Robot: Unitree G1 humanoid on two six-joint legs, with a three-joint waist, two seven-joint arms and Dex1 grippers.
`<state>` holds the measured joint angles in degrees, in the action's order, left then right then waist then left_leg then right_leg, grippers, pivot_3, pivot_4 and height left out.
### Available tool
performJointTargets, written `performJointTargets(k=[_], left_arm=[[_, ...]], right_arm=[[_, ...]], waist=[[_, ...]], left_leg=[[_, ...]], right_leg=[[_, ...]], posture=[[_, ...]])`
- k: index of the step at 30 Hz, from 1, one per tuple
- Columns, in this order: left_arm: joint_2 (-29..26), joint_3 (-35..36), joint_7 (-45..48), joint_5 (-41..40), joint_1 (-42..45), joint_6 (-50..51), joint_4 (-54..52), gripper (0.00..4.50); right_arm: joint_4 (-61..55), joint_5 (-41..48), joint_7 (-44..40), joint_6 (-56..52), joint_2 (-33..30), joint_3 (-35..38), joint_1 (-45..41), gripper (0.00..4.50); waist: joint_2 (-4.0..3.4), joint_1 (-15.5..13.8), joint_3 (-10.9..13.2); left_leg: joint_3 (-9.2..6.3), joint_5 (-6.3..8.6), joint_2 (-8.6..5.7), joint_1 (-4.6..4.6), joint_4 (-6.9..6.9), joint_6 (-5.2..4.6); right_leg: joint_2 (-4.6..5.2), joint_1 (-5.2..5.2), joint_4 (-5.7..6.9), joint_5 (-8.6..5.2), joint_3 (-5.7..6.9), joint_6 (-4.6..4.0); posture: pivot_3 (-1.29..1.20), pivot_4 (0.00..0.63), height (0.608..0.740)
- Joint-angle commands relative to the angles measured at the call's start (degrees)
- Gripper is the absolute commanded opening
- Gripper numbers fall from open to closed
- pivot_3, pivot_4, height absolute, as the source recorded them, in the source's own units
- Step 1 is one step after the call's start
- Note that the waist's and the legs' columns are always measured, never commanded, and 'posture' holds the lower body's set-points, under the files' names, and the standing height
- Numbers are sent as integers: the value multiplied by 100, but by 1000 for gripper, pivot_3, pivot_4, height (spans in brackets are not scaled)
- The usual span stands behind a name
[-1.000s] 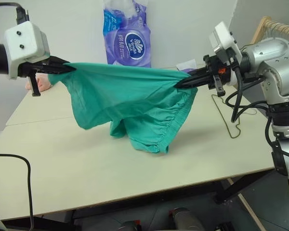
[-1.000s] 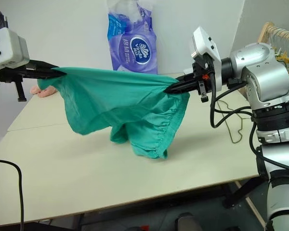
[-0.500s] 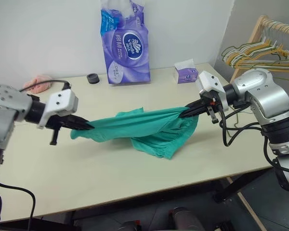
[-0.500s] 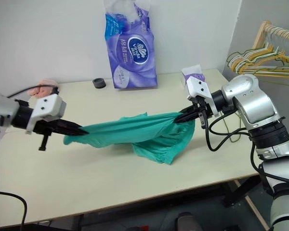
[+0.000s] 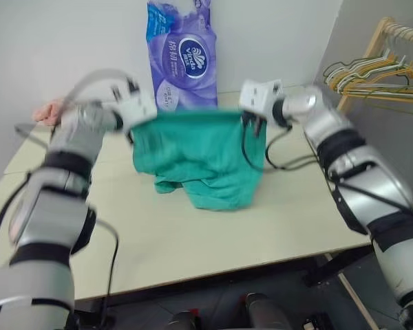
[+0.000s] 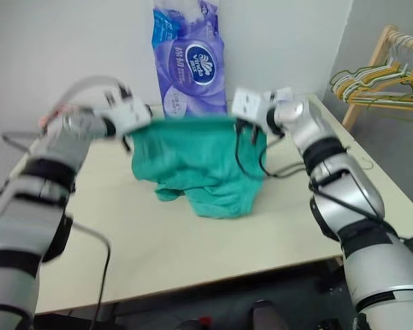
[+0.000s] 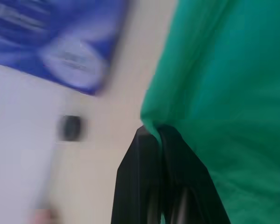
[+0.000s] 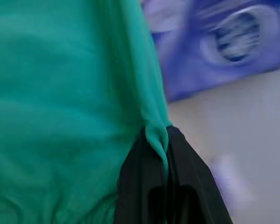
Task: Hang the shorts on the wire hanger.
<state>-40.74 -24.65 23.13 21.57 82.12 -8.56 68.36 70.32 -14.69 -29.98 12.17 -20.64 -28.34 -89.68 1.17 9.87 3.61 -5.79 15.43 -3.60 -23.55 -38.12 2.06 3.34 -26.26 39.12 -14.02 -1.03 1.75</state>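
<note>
The teal-green shorts [image 5: 199, 158] hang spread like a curtain between my two grippers, and their lower folds rest on the table [image 5: 193, 237]. My left gripper [image 5: 139, 122] is shut on the upper left corner of the cloth. The left wrist view shows that gripper [image 7: 154, 130] pinching a fold of the shorts [image 7: 233, 93]. My right gripper [image 5: 243, 118] is shut on the upper right corner. In the right wrist view it [image 8: 158, 135] also clamps a fold of the shorts [image 8: 60, 93]. The wire hanger is hidden behind my right arm.
A tall purple tissue pack [image 5: 179, 55] stands against the wall just behind the shorts. A wooden rack [image 5: 382, 34] with a bunch of hangers [image 5: 372, 72] is at the far right. A pink cloth lump [image 5: 48, 110] lies at the table's far left, and a small black ring [image 7: 71, 127] sits near the pack.
Both arms have swung forward and down toward the tissue pack. The grippers came closer together, so the shorts went from a stretched band to a hanging sheet. Both grips held.
</note>
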Motion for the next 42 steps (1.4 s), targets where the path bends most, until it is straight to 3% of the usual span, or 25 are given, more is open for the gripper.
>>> performJointTargets(k=[1,4,6,9,11,12,13,16,18,20,22,25,27,30,36,42], left_arm=[[-382,148,-1715,528,1461,-338,584,13],[-655,-446,-2450,1463,2405,-1108,543,13],[-834,-740,-2491,1897,2646,-1606,431,13],[-1207,-782,-1218,1779,1684,-2462,52,13],[-1432,-607,-481,1471,823,-2727,-271,13],[-1557,-479,-104,1255,298,-2795,-488,13],[-1721,-354,569,906,-383,-2744,-815,13],[-2271,171,1973,-237,-2375,-2147,-2412,13],[-2665,594,2697,-1121,-3864,-1284,-3788,13],[-3122,927,3329,-1897,-5225,-397,-5129,13],[-3480,1227,3684,-2333,-6185,243,-6078,13],[-3775,1686,4009,-2949,-7157,1110,-7161,13],[-3912,1981,4212,-3262,-7674,1552,-7724,13],[-4160,2546,4812,-3982,-8898,2173,-8853,13],[-4065,2989,4946,-4157,-9694,2661,-9638,13],[-3926,2966,4958,-4015,-9742,2713,-9714,13]], right_arm=[[445,-571,1865,716,-286,181,-972,0],[422,-848,2729,1482,-510,266,-1447,0],[353,-942,2880,1989,-652,334,-1445,0],[209,-718,1868,2729,-626,463,-442,0],[104,-592,1298,2981,-545,541,230,0],[32,-494,933,3062,-478,574,622,0],[-91,-469,536,3193,-439,503,1077,0],[-720,-176,-586,3298,-372,485,2107,0],[-1390,100,-1294,3147,-384,492,2725,0],[-2124,371,-1941,2859,-453,488,3199,0],[-2890,668,-2492,2433,-540,504,3562,0],[-3991,1049,-3317,1801,-777,421,4037,0],[-4648,1263,-3818,1413,-986,347,4310,0],[-5835,1731,-5009,652,-1735,141,4886,0],[-6994,1914,-5497,-490,-2411,153,5525,0],[-7705,1924,-5510,-1279,-2534,102,5819,0]], waist=[[7,83,-12],[-16,161,-25],[-17,191,-24],[-22,249,-27],[-26,274,1],[-22,279,18],[-31,299,19],[-30,374,21],[-30,460,15],[-26,496,13],[-24,543,10],[-19,461,8],[-25,368,14],[-40,178,30],[-50,-85,49],[-61,-173,57]], left_leg=[[9,-9,1,-48,5,18],[-8,28,0,-43,55,43],[-3,45,-12,-17,113,34],[31,45,-22,-1,117,27],[61,49,-24,115,112,-14],[85,87,-27,207,108,-141],[96,81,-29,257,109,-158],[103,77,-16,377,107,-177],[90,79,-2,351,90,-168],[76,76,7,256,72,-141],[48,98,12,146,15,-104],[45,103,5,134,-9,-99],[45,123,0,169,-21,-134],[38,150,6,303,-7,-177],[37,170,18,373,-2,-199],[40,172,21,385,-1,-194]], right_leg=[[6,-59,7,2,-3,-2],[8,-88,-16,-13,-13,6],[13,-90,-25,-24,-38,22],[7,-82,-22,-30,-85,29],[4,45,-21,-34,-107,36],[-12,132,-20,-30,-114,46],[-17,183,-20,-30,-115,55],[-25,297,-21,-45,-126,83],[-25,270,-9,-25,-129,50],[-26,186,-4,-24,-126,50],[-36,90,21,-24,-125,47],[-32,103,-14,-22,-126,51],[-33,144,-14,-19,-123,57],[-44,286,-41,-30,-106,56],[-53,356,-50,-62,-98,74],[-63,367,-54,-64,-100,72]], posture=[[-156,20,740],[-170,25,740],[-168,27,740],[-161,33,740],[-155,34,740],[-151,36,740],[-151,36,740],[-146,41,740],[-146,41,740],[-146,41,740],[-142,41,740],[-142,41,740],[-142,41,740],[-149,40,740],[-160,45,740],[-165,49,740]])
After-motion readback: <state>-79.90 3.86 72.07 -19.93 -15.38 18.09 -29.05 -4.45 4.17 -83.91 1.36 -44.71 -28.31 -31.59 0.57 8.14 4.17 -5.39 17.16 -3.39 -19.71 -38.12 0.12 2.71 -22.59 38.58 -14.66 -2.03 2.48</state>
